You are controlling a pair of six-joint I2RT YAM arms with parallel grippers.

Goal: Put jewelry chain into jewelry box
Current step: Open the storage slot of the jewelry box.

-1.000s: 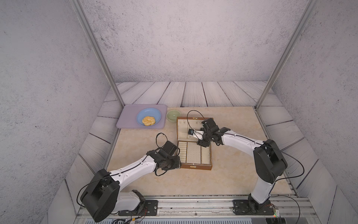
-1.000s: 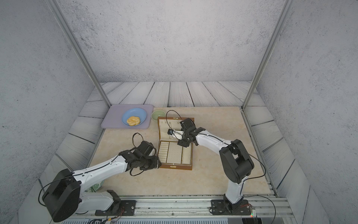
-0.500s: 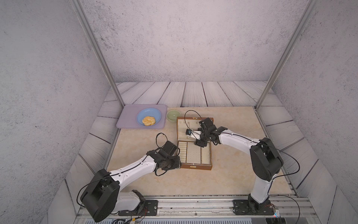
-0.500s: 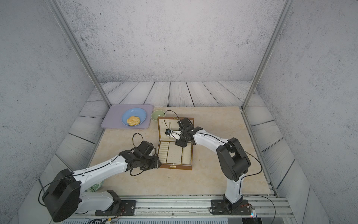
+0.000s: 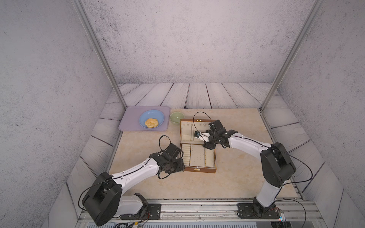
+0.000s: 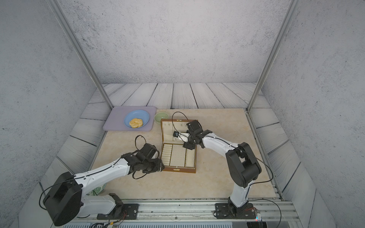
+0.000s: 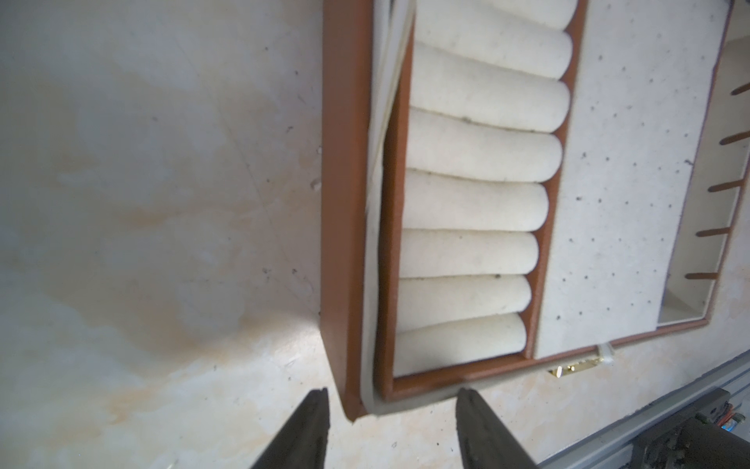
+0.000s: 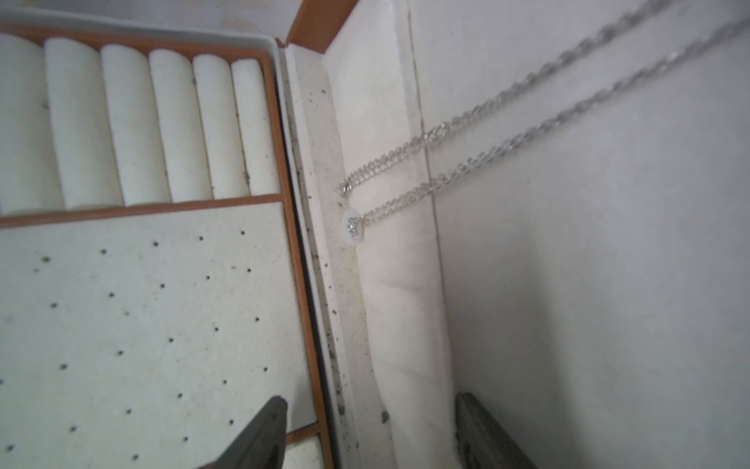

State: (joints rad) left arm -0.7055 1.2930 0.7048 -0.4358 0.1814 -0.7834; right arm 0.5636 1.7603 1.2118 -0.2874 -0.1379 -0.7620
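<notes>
The brown jewelry box (image 5: 199, 169) (image 6: 178, 169) lies open in the middle of the table, lid tilted back. The jewelry chain (image 8: 525, 137) runs as two silvery strands down the lid's cream lining, and its white bead end (image 8: 352, 232) rests on the padded fold at the hinge. In a top view the chain is a thin pale line (image 5: 191, 133). My right gripper (image 8: 370, 400) (image 5: 207, 146) hovers open over the hinge, holding nothing, a short way from the bead. My left gripper (image 7: 391, 400) (image 5: 182, 163) is open, its jaws straddling the box's near left corner (image 7: 351, 390) without touching it.
A lilac tray (image 5: 130, 122) at the back left carries a blue plate (image 5: 156, 116) with a pastry (image 5: 151, 122). A green bowl (image 5: 176, 118) stands just behind the box. Black cables loop above both wrists. A metal rail (image 5: 197, 211) runs along the front edge.
My right gripper has shifted a little to the right over the box's hinge. The left arm and the box have not moved.
</notes>
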